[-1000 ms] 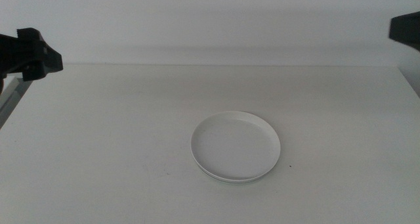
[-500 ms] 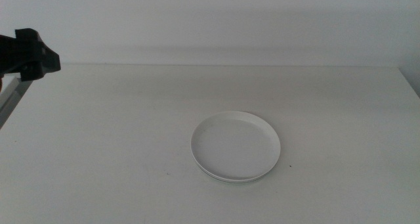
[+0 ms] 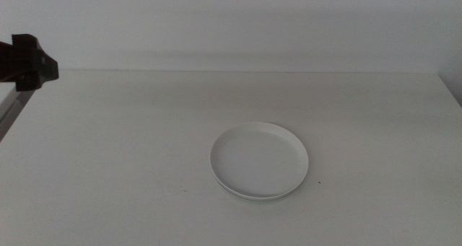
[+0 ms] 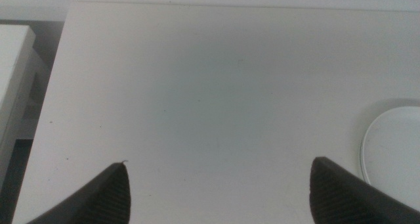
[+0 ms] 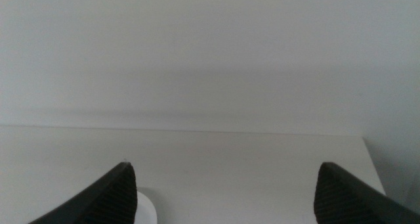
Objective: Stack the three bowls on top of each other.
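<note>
The bowls stand as one stack (image 3: 258,159) a little right of the table's middle, the white one on top. Thin pale rims (image 3: 253,197) show under its front edge; I cannot tell their colours or count. My left gripper (image 3: 29,62) hangs at the far left, above the table's back corner and well away from the stack. In the left wrist view it (image 4: 220,161) is open and holds nothing, with the stack (image 4: 394,152) off to one side. My right gripper (image 5: 224,165) is out of the middle view. It is open over the table's back, with a sliver of bowl (image 5: 146,211) beside one jaw.
The white table (image 3: 108,145) ends at a grey wall (image 3: 231,22) behind. A pale frame piece (image 3: 7,109) slants along its left edge, and a white shelf (image 4: 13,73) stands beyond that edge. A tiny dark speck (image 3: 320,181) lies right of the stack.
The right arm's dark tip left the upper right corner of the middle view. The left gripper drew back slightly to the left. The stack has not moved.
</note>
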Robot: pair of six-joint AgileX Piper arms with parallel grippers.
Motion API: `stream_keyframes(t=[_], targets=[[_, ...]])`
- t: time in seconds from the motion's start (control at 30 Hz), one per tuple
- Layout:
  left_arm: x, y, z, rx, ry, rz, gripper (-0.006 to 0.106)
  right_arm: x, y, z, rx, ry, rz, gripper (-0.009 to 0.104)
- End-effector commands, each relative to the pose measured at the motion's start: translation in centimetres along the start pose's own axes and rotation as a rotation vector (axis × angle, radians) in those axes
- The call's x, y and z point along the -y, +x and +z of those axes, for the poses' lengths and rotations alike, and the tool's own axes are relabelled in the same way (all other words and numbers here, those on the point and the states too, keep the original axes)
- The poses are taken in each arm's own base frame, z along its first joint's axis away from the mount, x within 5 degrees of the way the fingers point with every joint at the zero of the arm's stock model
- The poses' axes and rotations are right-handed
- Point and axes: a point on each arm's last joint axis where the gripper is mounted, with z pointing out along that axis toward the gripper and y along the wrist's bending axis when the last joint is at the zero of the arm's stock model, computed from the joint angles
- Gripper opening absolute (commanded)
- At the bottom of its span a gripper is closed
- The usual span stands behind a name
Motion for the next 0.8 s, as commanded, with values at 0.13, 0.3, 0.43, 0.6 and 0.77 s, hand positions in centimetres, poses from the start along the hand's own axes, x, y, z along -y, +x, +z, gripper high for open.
stream_keyframes(t=[0.13,0.3,0.43,0.6,0.77], targets=[[0.0,0.0,-0.1,0.015,-0.003,0.003,0.094,0.0,0.0,-0.1,0.013,0.003,0.007,0.093],[0.0,0.3,-0.6,0.03,0.003,-0.002,0.094,0.0,0.0,-0.1,0.012,0.002,0.009,0.093],[0.6,1.2,-1.8,0.124,0.07,-0.073,0.094,0.0,0.0,-0.1,0.012,0.002,0.009,0.093],[0.1,5.1,-4.0,0.391,0.055,-0.086,0.094,0.1,0.5,0.0,0.001,0.013,-0.005,0.093],[-1.0,12.0,-4.4,0.478,-0.053,0.065,0.094,0.4,2.1,-1.1,0.061,0.045,-0.049,0.093]])
